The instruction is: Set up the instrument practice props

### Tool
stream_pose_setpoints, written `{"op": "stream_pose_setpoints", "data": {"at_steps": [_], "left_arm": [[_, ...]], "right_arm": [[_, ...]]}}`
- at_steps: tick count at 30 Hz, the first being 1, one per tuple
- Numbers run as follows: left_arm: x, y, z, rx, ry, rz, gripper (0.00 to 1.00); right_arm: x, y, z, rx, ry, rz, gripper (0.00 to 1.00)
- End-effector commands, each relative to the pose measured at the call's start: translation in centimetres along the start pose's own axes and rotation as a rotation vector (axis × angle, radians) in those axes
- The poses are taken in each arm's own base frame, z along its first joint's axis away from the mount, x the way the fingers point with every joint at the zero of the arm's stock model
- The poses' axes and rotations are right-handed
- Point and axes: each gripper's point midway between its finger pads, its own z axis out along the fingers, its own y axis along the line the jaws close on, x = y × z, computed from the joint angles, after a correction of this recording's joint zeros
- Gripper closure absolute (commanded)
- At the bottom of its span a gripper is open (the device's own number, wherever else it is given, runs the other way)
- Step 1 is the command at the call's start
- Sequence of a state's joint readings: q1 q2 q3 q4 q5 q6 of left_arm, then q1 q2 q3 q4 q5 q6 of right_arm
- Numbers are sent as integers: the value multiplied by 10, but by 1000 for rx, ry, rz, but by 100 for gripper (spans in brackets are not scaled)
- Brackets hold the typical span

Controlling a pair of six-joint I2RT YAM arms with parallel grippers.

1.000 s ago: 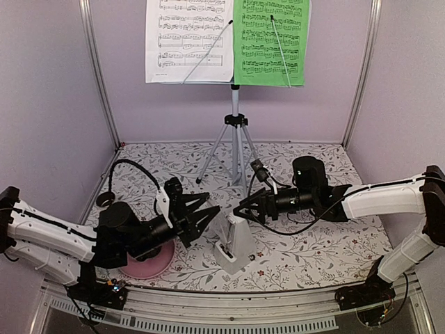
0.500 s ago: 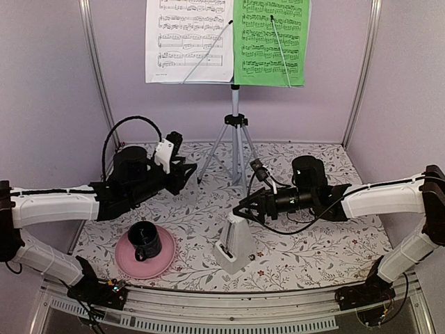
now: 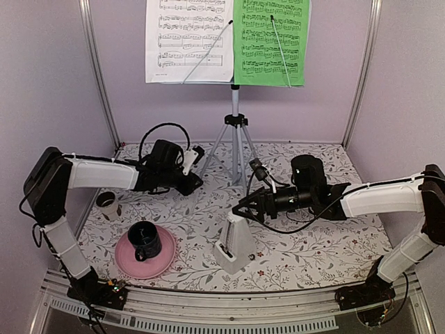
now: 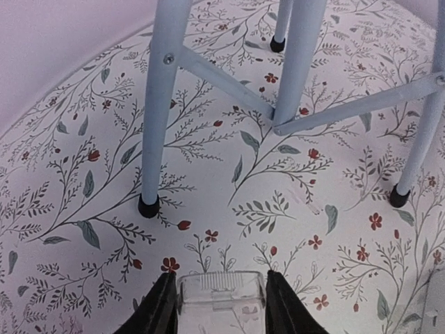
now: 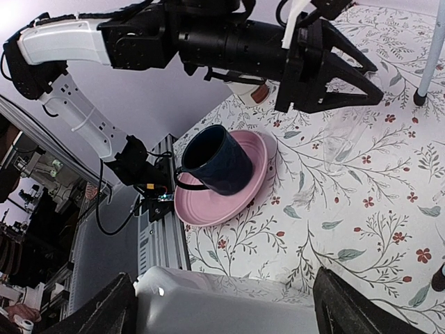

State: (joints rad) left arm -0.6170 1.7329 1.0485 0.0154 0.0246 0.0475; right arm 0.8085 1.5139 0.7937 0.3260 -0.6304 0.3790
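So, far left: small beige cup (image 3: pixel 108 202) upright on the floral counter (image 3: pixel 313 243), beside the left arm; can't make out what's in it.
Mug and plate: dark mug (image 3: pixel 144 239) upright in the middle of the pink plate (image 3: pixel 161 261), near the front edge. Its inside just looks dark, so I can't tell the contents.
Left hand: left hand (image 4: pixel 221 306) is low over the counter and pointed at the tripod (image 4: pixel 158 104), whose near foot is just ahead of it and not touching. Fingers are narrowly apart with a clear see-through piece between them; can't tell what that is.
White sheet: white sheet (image 3: pixel 189 40) is up on the music stand (image 3: pixel 235 104), left half, with a thin wire arm across it.
Metronome: white pyramid metronome (image 3: pixel 235 245) stands upright in front of the tripod, right of the plate.
Right hand: right hand (image 3: pixel 241 208) is spread wide either side of the metronome's top; can't tell if the pads touch.
Green sheet: green sheet (image 3: pixel 271 42) is on the right half of the stand, edge against the white one.
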Motion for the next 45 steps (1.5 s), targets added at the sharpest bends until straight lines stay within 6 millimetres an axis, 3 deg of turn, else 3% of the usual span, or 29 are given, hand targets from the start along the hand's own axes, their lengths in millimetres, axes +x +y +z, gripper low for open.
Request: {"op": "stream_pose_setpoints", "data": {"at_steps": [1,6,9,15,17,22,25,27,34,39,42,45], "left_arm": [[-5,4,22,39,38,25,89],[6,5,48,57,94,22,78],[2,6,52,59,89,21,58],[-23,6,34,54,-9,20,21],[-29,2,24,70,-35,6,15],[-33,-12,-26,91,-206,-35,17],[-30,-40,-66,188,-332,-6,19],[-18,-56,-79,234,-340,16,20],[25,-96,-96,352,-317,22,19],[42,-115,-95,400,-294,43,21],[53,-131,-99,445,-282,77,24],[66,-144,-100,475,-271,102,26]], "right_arm": [[94,-70,-9,267,261,165,11],[89,-68,-9,265,259,160,10],[85,-67,-10,268,253,156,9],[63,-59,-11,264,216,124,6],[54,-55,-11,259,202,112,5],[30,-42,-18,251,154,78,4],[16,-28,-26,234,113,51,4],[8,-22,-31,234,93,36,4],[11,-16,-46,257,92,13,0],[6,6,-55,186,79,-6,0],[28,2,-60,198,119,19,6],[73,-14,-60,211,182,95,17]]}}
